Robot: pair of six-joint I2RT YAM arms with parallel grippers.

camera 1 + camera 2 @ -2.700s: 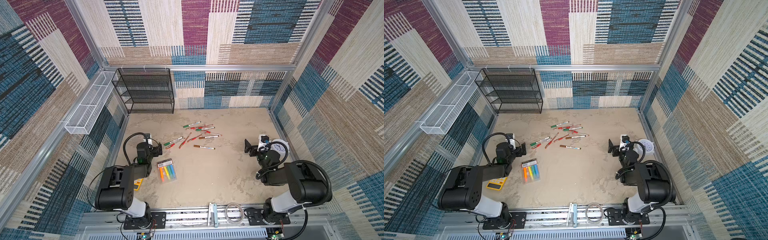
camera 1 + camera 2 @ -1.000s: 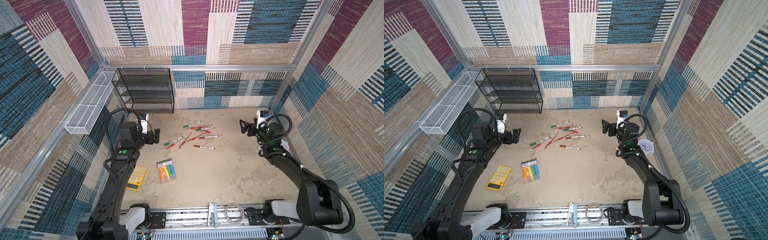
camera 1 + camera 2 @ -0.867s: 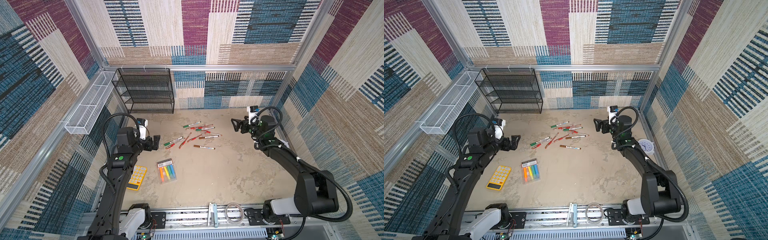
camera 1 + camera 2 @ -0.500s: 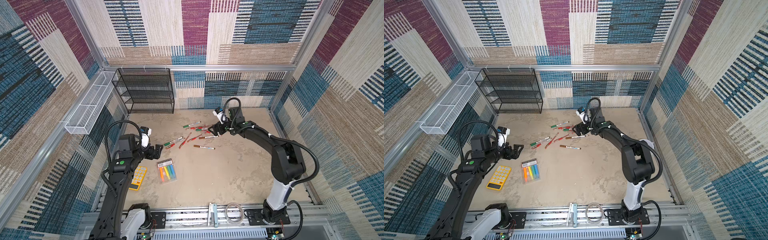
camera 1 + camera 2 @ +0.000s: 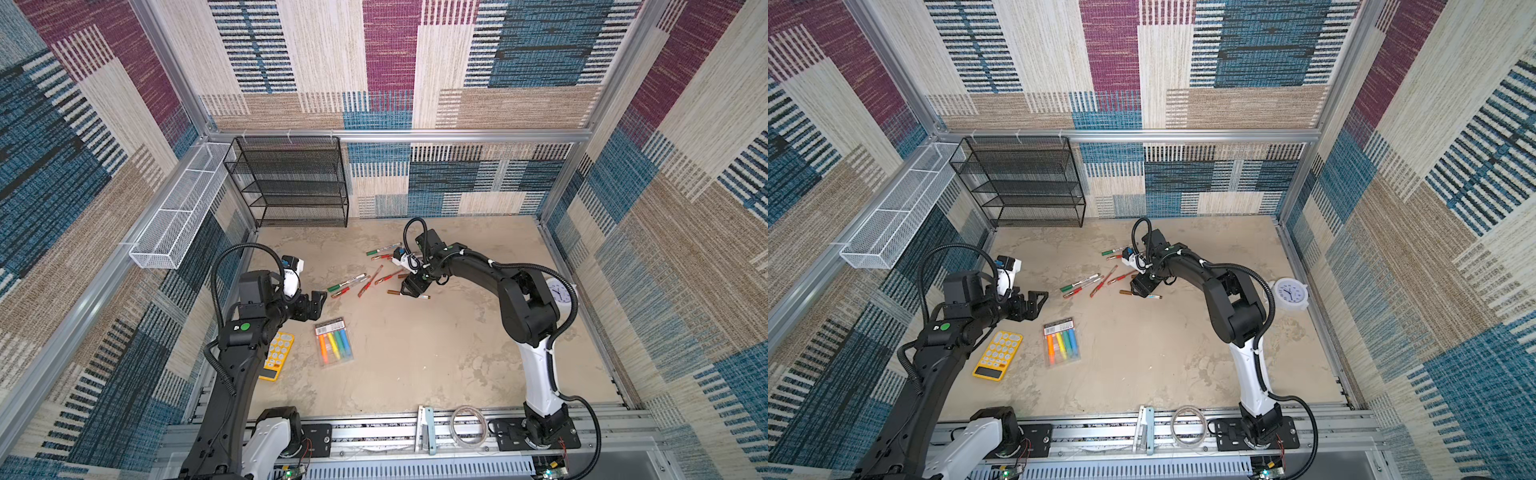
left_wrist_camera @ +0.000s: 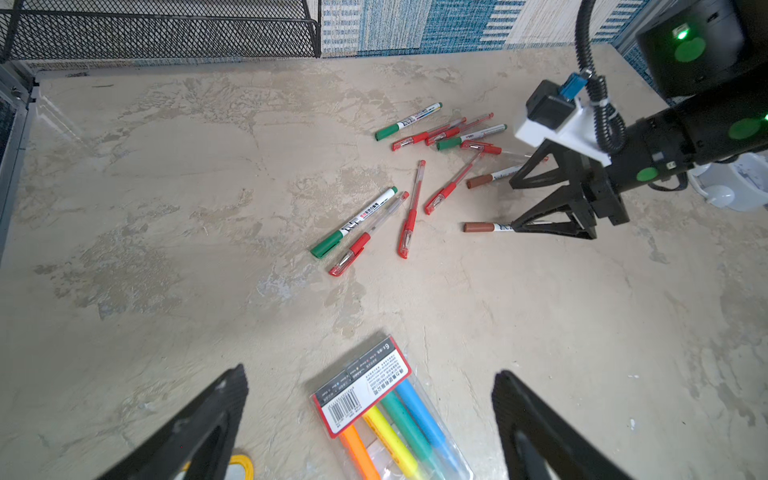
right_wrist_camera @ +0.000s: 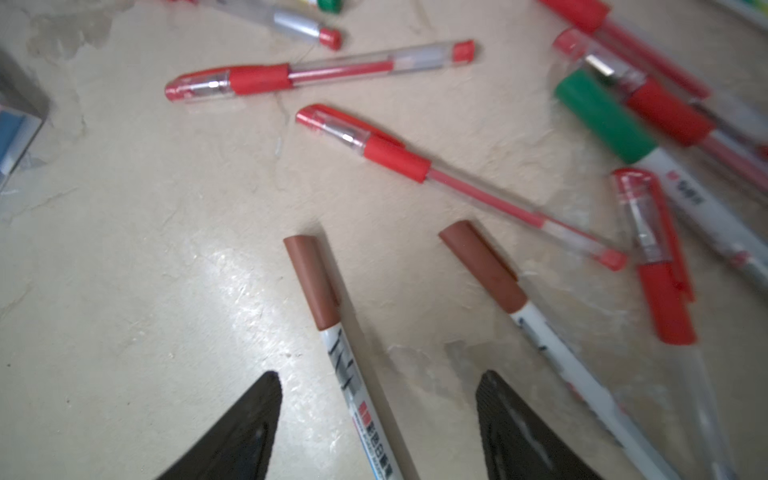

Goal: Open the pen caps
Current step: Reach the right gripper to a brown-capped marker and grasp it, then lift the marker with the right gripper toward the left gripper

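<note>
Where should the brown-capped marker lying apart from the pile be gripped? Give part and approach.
Grip the white barrel just behind the brown cap, coming straight down with the jaws across its width. The marker lies flat on the table, clear of the other pens, so both sides are open, and that leaves the cap free to be pulled.

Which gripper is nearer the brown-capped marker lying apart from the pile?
Right. The right gripper straddles the brown-capped marker, jaws open either side of its barrel. The left gripper hangs open well off to the left, nearer the highlighter pack.
</note>
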